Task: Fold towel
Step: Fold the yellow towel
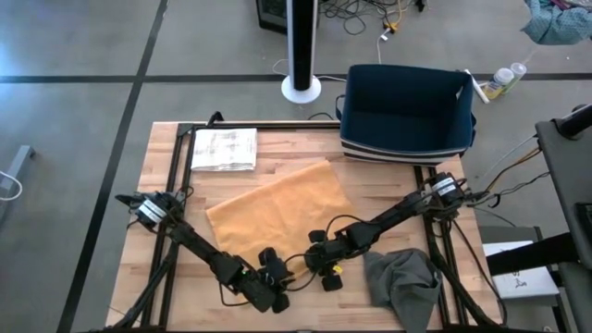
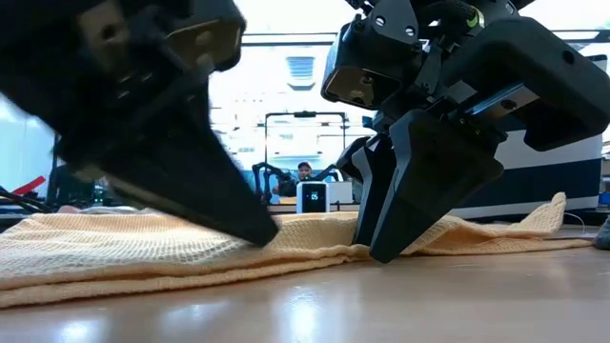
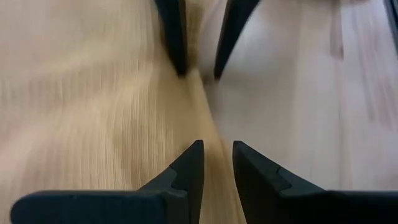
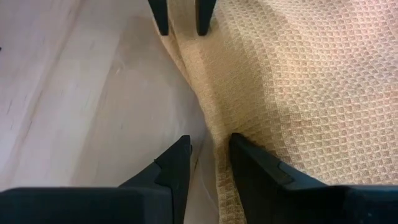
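Observation:
An orange waffle-weave towel (image 1: 277,203) lies spread at a slant on the wooden table (image 1: 166,268). Its near edge (image 2: 143,276) rests on the wood. Both grippers stand side by side at that near edge. My left gripper (image 1: 277,266) (image 3: 217,163) reaches in from the near left. My right gripper (image 1: 316,257) (image 4: 210,155) reaches in from the right. Each is part open over the towel's edge. In each wrist view the other gripper's two fingertips show farther along the same edge. My left gripper stands part open over the towel's near edge (image 3: 210,127) with its two fingers, one on the cloth side and one on the bare-wood side. It slants down from the near left. The edge stays on the table, raised into a low ridge toward the other gripper. My right gripper stands part open astride the same near edge (image 4: 211,134) a little farther right, with one finger (image 4: 249,155) over the cloth and the other (image 4: 177,158) over the wood. It slants steeply down from the right. The towel lies on the table, its edge loose between the fingers.
A dark blue bin (image 1: 407,116) stands at the far right of the table. A folded white cloth (image 1: 224,150) lies at the far left, and a crumpled grey cloth (image 1: 402,282) at the near right. A white pole base (image 1: 302,88) stands on the floor beyond the table.

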Tool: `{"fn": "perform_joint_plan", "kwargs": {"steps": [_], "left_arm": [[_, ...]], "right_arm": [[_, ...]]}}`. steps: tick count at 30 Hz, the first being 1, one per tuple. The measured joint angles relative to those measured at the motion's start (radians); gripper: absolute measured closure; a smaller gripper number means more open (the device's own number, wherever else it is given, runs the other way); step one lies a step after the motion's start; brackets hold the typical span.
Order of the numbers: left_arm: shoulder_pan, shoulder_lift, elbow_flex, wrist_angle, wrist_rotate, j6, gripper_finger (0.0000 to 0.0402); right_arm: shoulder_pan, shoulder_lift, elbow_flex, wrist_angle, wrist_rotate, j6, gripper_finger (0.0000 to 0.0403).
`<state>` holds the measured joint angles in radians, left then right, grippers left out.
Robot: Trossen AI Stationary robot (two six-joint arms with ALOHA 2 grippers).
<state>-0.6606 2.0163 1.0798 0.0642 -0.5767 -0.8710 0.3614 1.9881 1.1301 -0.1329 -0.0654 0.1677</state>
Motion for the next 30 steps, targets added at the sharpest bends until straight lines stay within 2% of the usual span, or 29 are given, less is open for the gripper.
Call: {"fn": "perform_joint_plan", "kwargs": {"steps": [5, 10, 13, 16, 18, 21, 24, 30], "left_arm": [[-0.024, -0.004, -0.031, -0.035, 0.040, -0.069, 0.0325], [-0.046, -0.028, -0.032, -0.128, 0.091, -0.083, 0.0325], [-0.052, -0.070, -0.033, -0.239, 0.139, -0.085, 0.0325], [-0.054, -0.128, -0.039, -0.382, 0.156, -0.089, 0.0325], [-0.055, -0.168, -0.041, -0.472, 0.164, -0.094, 0.0325], [-0.054, -0.231, -0.044, -0.565, 0.108, -0.140, 0.0325], [-0.056, -0.256, -0.069, -0.512, 0.022, -0.162, 0.0325], [-0.052, -0.192, -0.086, -0.179, -0.028, -0.052, 0.0325]], "right_arm": [[0.007, -0.034, -0.003, -0.012, 0.001, -0.002, 0.0279], [0.050, -0.150, -0.009, -0.074, 0.025, 0.004, 0.0260], [0.076, -0.237, -0.012, -0.152, 0.096, 0.024, 0.0250], [0.086, -0.280, -0.051, -0.230, 0.195, 0.070, 0.0243], [0.087, -0.292, -0.084, -0.237, 0.226, 0.128, 0.0240], [0.091, -0.301, -0.145, -0.228, 0.234, 0.197, 0.0238], [0.103, -0.280, -0.194, -0.229, 0.249, 0.227, 0.0238], [0.174, -0.320, -0.198, -0.239, 0.261, 0.180, 0.0238]]}}
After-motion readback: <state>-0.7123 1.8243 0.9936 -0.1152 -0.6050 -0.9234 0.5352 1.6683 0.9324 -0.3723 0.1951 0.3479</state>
